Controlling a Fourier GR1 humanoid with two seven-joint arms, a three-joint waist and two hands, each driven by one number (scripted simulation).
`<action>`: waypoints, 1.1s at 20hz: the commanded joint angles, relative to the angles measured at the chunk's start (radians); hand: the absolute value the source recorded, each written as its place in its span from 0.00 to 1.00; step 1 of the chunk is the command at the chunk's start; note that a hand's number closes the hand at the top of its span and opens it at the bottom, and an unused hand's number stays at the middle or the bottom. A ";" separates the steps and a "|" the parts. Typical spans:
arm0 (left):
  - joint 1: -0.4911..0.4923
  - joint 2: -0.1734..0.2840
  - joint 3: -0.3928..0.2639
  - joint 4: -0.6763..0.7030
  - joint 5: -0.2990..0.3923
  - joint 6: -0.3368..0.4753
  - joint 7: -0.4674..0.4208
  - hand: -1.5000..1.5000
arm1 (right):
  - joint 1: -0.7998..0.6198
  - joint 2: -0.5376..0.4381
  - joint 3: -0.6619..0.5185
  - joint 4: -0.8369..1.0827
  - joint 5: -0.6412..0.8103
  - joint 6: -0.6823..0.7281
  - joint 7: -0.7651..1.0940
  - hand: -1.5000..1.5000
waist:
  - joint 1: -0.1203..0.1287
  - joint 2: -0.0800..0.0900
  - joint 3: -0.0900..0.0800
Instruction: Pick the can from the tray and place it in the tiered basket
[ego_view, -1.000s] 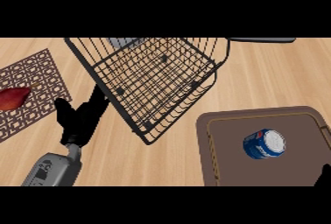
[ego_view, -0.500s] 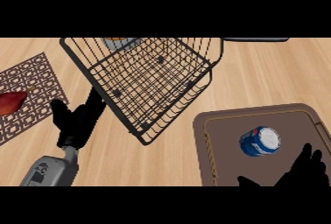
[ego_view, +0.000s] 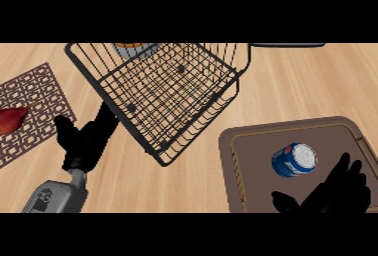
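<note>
The can (ego_view: 294, 160) stands on the brown tray (ego_view: 244, 170) at the lower right of the frame, so the picking is not yet done. The right hand (ego_view: 334, 192) is at the lower right, just beside the can, with fingers spread and grasping nothing. The left hand (ego_view: 87, 140) rests at the lower left, fingers relaxed, holding nothing. The wire tiered basket (ego_view: 166, 90) is in the upper middle. The grasp, the carrying and the placing are all left to do.

Black left hand (ego_view: 87, 142) on grey forearm (ego_view: 55, 196); black right hand (ego_view: 336, 194).
</note>
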 joint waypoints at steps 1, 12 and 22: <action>-0.002 -0.011 -0.015 -0.031 -0.012 -0.015 -0.028 0.50 | -0.063 0.002 -0.003 -0.001 -0.006 0.008 0.241 0.00 | -0.003 -0.004 0.001; -0.020 -0.051 -0.019 0.006 -0.021 -0.015 -0.032 0.50 | -0.100 0.002 -0.047 0.142 -0.055 -0.127 0.241 0.00 | -0.009 -0.001 0.002; -0.052 -0.026 0.017 -0.025 -0.017 -0.021 0.026 0.50 | -0.092 0.002 -0.118 0.194 -0.100 -0.166 0.196 0.00 | -0.010 -0.003 0.002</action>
